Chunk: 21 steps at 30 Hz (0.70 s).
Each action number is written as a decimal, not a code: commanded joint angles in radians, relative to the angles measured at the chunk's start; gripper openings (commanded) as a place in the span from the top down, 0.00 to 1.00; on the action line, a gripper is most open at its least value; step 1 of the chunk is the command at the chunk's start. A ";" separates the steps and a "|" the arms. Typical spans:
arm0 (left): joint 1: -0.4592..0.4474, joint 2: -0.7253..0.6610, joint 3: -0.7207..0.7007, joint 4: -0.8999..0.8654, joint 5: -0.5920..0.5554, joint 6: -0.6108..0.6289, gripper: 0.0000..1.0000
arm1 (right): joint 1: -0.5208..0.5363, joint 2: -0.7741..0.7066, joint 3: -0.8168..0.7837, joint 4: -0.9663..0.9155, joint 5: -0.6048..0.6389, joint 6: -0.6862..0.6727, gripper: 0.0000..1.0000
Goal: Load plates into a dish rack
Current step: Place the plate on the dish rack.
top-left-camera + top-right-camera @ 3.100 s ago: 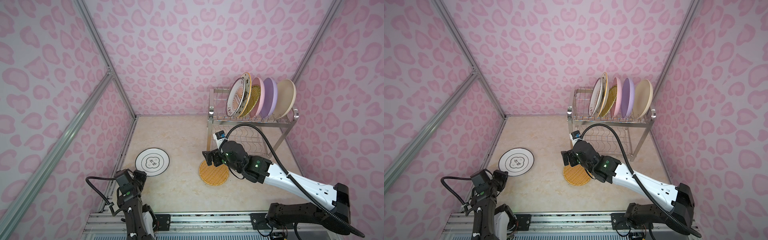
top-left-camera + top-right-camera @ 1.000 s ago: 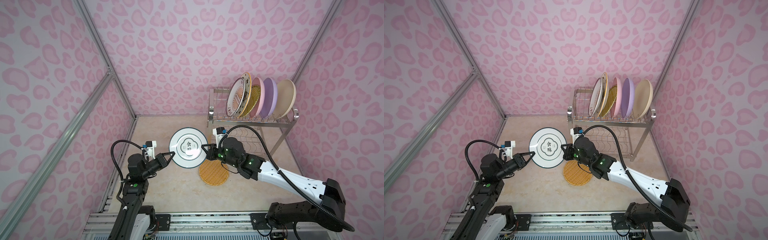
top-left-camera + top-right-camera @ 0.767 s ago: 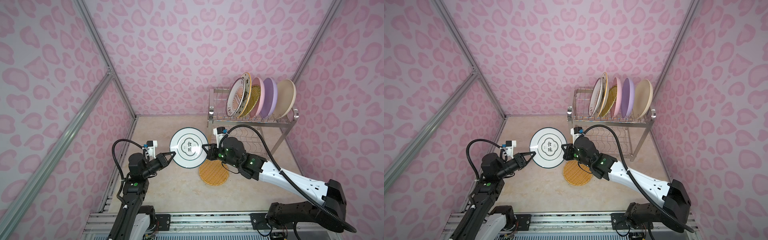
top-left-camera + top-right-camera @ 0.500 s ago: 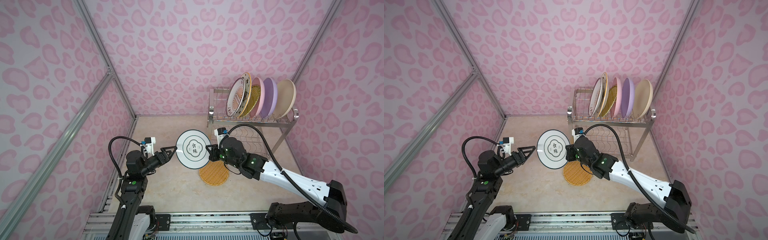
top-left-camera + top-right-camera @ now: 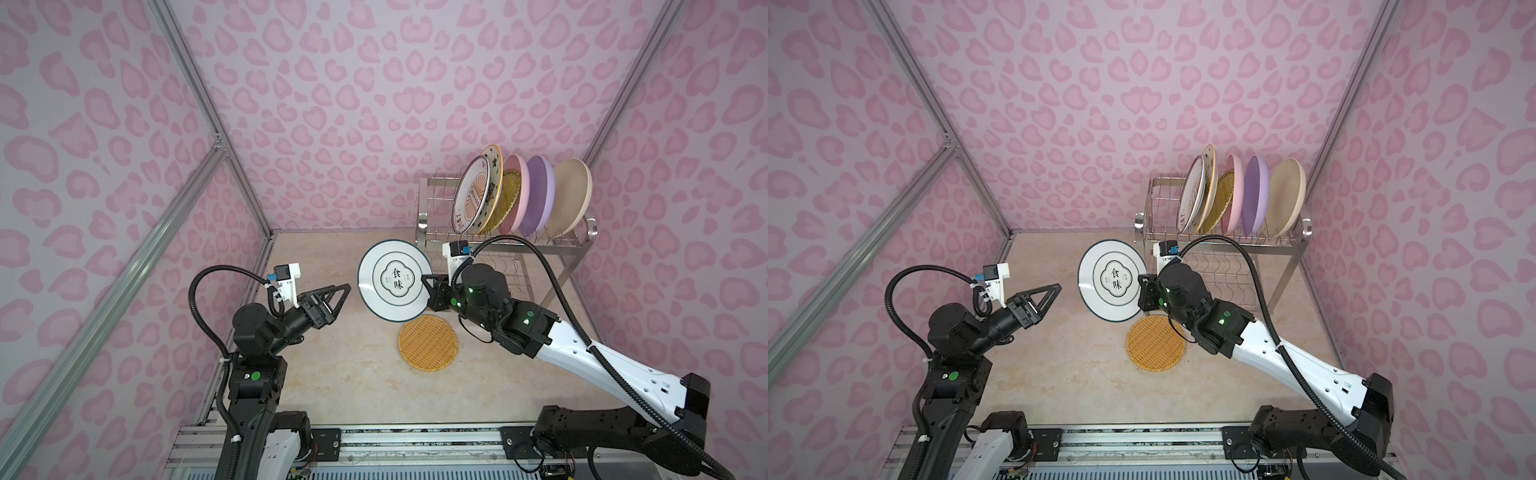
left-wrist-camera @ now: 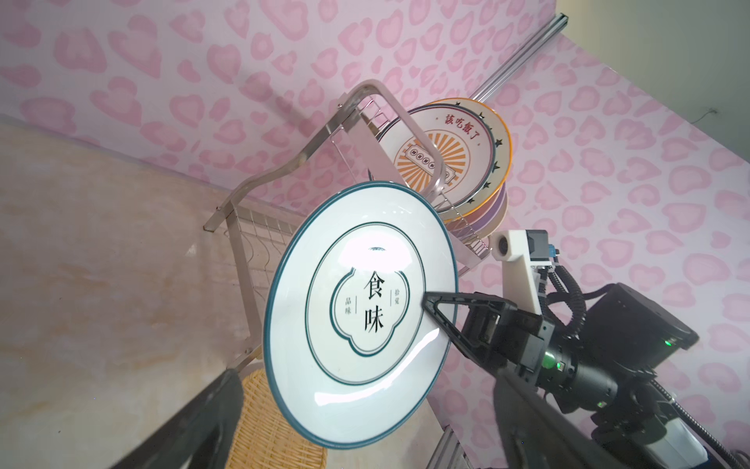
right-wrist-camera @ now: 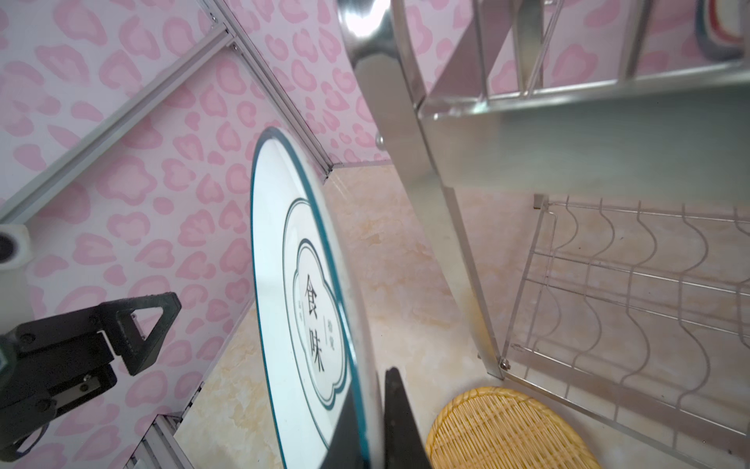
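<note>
The table [image 5: 353, 374] is light and looks like stone. The dish rack [image 5: 557, 245] is shiny metal and stands in the back right corner of the table.

Six plates stand on edge in a row on its top shelf. From the rack's left end to its right end they are:
- the sunburst plate [image 5: 473, 195]
- the star plate [image 5: 497, 164]
- a yellow woven plate [image 5: 510, 193]
- the pink plate [image 5: 521, 187]
- the lilac plate [image 5: 538, 195]
- the cream plate [image 5: 569, 195]

The white plate with the dark rim [image 5: 392, 286] is up in the air, off the table. It stands on edge and tips a little. It is just beside the rack's front left leg, and its face with the black writing points at the left arm.

The flat yellow plate [image 5: 428, 343] lies on the table near the middle, in front of the rack. The low edge of the white plate hangs above its far side.

The right gripper [image 5: 426, 278] is pinched tight on the rim of the white plate with the dark rim, one finger on each face. The left gripper [image 5: 343, 291] has its fingers spread wide and holds nothing. It is near the other side of that plate but does not touch it.
</note>
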 commanded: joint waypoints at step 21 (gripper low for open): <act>-0.068 -0.054 0.083 -0.304 -0.131 0.270 0.03 | -0.057 0.178 0.607 -0.111 -0.139 -0.122 1.00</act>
